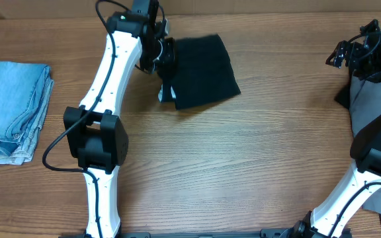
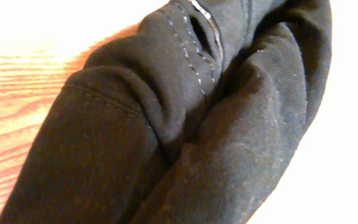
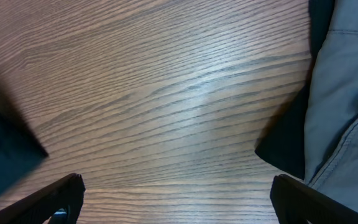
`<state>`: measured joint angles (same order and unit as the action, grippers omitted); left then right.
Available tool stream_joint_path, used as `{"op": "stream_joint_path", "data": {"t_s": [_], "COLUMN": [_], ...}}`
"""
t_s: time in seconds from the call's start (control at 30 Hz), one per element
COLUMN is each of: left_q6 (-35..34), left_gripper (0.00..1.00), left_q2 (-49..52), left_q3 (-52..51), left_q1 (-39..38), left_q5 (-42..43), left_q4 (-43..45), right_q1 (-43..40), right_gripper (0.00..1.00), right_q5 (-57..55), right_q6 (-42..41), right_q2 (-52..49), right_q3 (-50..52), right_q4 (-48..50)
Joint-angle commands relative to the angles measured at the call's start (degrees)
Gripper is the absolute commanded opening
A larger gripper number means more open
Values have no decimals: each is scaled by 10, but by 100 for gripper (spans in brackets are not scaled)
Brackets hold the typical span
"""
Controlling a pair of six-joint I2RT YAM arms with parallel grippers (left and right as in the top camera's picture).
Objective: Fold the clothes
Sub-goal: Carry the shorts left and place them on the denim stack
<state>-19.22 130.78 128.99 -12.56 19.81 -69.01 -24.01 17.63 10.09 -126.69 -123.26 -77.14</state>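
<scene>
- wooden table (image 1: pixel 243 152), brown grain
- black garment (image 1: pixel 204 73), folded, near the far edge
- blue jeans (image 1: pixel 12 109), stacked at the left edge
- grey clothes (image 1: pixel 369 99), at the right edge

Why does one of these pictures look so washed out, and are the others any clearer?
Left wrist view: the black garment fills the frame, stitching sharp, but the table around it is blown out near white. Right wrist view: a pale glare streak on the table; the pincer fingers at the bottom corners look dark and soft. Overhead view: evenly lit, sharp, faint shadows.
</scene>
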Motion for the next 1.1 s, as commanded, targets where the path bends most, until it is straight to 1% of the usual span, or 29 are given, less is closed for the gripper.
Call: {"op": "stream_joint_path", "data": {"t_s": [0.0, 0.07, 0.2, 0.23, 0.3, 0.37, 0.47, 0.6, 0.67, 0.7, 0.77, 0.8, 0.87, 0.97, 1.0, 1.03, 1.07], "left_q6": [-34, -52, -89, -108, -112, -112, -110, -90, -80, -80, -80, -89, -91, -87, -73, -59, -56], "left_gripper": [4, 4, 4, 4, 4, 4, 4, 4, 4, 4, 4, 4, 4, 4, 4, 4, 4], "left_q2": [-12, -40, -115, -139, -174, -186, -187, -187, -186, -186, -186, -186, -186, -186, -186, -186, -186], "left_q3": [78, 96, 97, 97, 97, 97, 95, 94, 83, 76, 50, 5, -67, -144, -184, -208, -224], "left_q1": [30, 56, 121, 155, 232, 294, 416, 517, 562, 572, 597, 619, 636, 641, 641, 641, 642], "left_q5": [6, 6, 6, 6, 10, 17, 27, 68, 68, 71, 108, 148, 174, 186, 194, 202, 198], "left_q4": [-10, -11, -17, -24, -32, -45, -73, -85, -87, -81, -57, -17, 42, 99, 146, 171, 176], "right_q1": [-1, -1, -1, -1, -1, -1, -1, -1, -1, -1, -1, -1, -1, -1, -1, -1, -1], "right_gripper": [100, 100, 100, 100, 100, 100, 100, 100, 100, 100, 100, 100, 100, 100, 100, 100, 100], "right_q5": [4, 4, 4, 4, 4, 4, 4, 4, 4, 4, 4, 4, 4, 4, 4, 4, 4], "right_q6": [-3, -3, -3, -3, -3, -3, -3, -3, -3, -3, -3, -3, -3, -3, -3, -3, -3], "right_q2": [12, 12, 12, 12, 12, 12, 12, 12, 12, 12, 12, 12, 12, 12, 12, 12, 12], "right_q3": [2, 2, 2, 2, 2, 2, 2, 2, 2, 2, 2, 2, 2, 2, 2, 2, 2], "right_q4": [3, 3, 3, 3, 3, 3, 3, 3, 3, 3, 3, 3, 3, 3, 3, 3, 3]}}
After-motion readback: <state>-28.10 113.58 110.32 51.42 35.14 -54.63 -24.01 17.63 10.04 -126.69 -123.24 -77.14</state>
